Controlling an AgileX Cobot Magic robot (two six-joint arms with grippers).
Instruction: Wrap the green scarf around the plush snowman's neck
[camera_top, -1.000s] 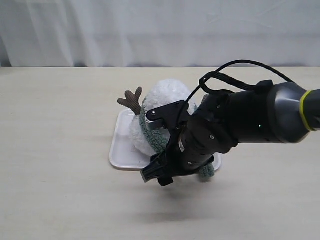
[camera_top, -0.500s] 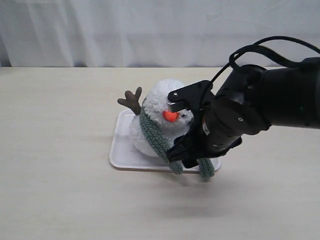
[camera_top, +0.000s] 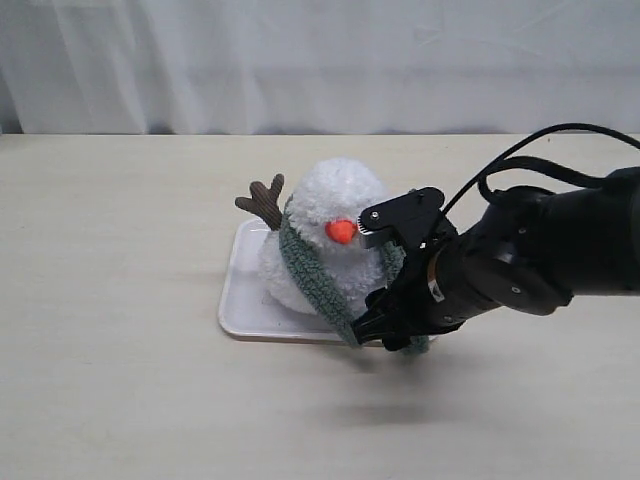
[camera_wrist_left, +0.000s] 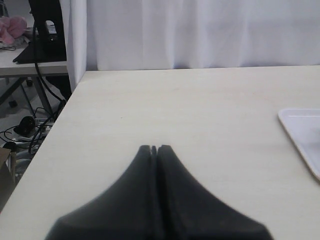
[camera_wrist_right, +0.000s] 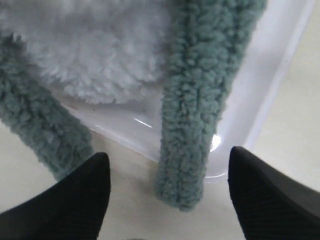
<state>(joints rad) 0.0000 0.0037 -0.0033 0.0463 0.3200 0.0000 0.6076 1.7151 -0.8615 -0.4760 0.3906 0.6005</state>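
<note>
pale table (camera_top: 120, 380) carries a white tray (camera_top: 240, 300)

The scarf (camera_top: 306, 268) is grey-green, the snowman (camera_top: 335, 195) white with orange nose (camera_top: 341, 231), the tray (camera_top: 240, 292) white.

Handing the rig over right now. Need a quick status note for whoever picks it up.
Left end effector: shut, empty, over bare table.
Right end effector: open, straddling one tail of the green scarf, gripping nothing.
Plush snowman sits on the white tray.
Done: scarf loops behind the neck, both tails hanging in front, ends past the tray's rim.
To do: tails look uncrossed; probably cross them, then back off.
</note>
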